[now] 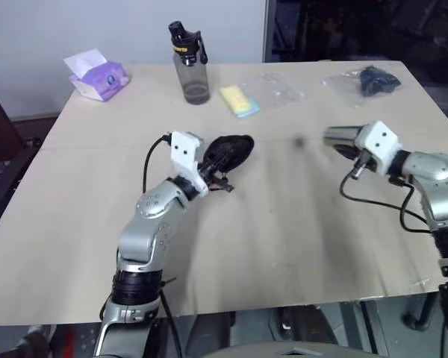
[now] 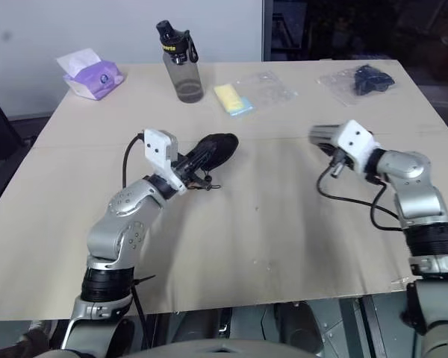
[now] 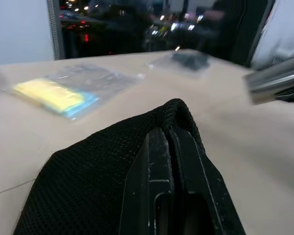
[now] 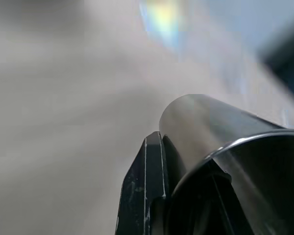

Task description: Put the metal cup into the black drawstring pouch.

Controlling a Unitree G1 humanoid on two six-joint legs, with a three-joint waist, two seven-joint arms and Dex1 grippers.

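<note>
A wide bare stretch of table (image 1: 284, 224) lies between the arms. The right gripper (image 1: 342, 140) pinches the metal cup (image 1: 338, 136) sideways, pointing left. The left gripper (image 1: 222, 165) squeezes the black drawstring pouch (image 1: 234, 148) mid-table.

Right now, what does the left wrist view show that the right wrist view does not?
Left wrist view: the left gripper shut on the black drawstring pouch, a clear bag with a dark item.
Right wrist view: the right gripper shut on the cup's wall, one finger outside.
Both: the metal cup, the table and a clear bag with a yellow item.
</note>
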